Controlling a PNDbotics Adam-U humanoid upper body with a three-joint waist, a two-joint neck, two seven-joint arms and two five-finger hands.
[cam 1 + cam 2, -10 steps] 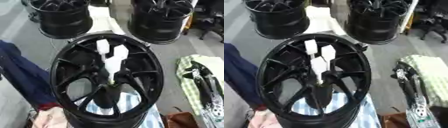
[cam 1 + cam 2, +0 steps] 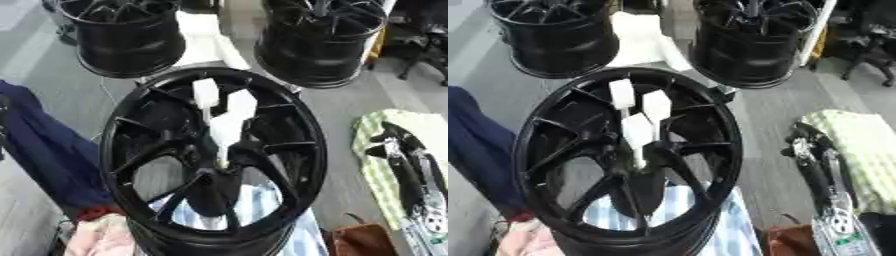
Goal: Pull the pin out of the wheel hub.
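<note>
Black wheel hub (image 2: 213, 160) stands near-centre. A white three-pronged piece stands at hub centre. Right eye view alone shows the label (image 2: 846, 243) on the lower-right black-and-silver arm (image 2: 824, 190).

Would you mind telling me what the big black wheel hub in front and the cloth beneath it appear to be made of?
The large black spoked wheel hub looks like cast metal, probably alloy, with a glossy black coat: its rim shows highlights. The blue-and-white striped cloth beneath looks like soft woven fabric, showing folds.
</note>
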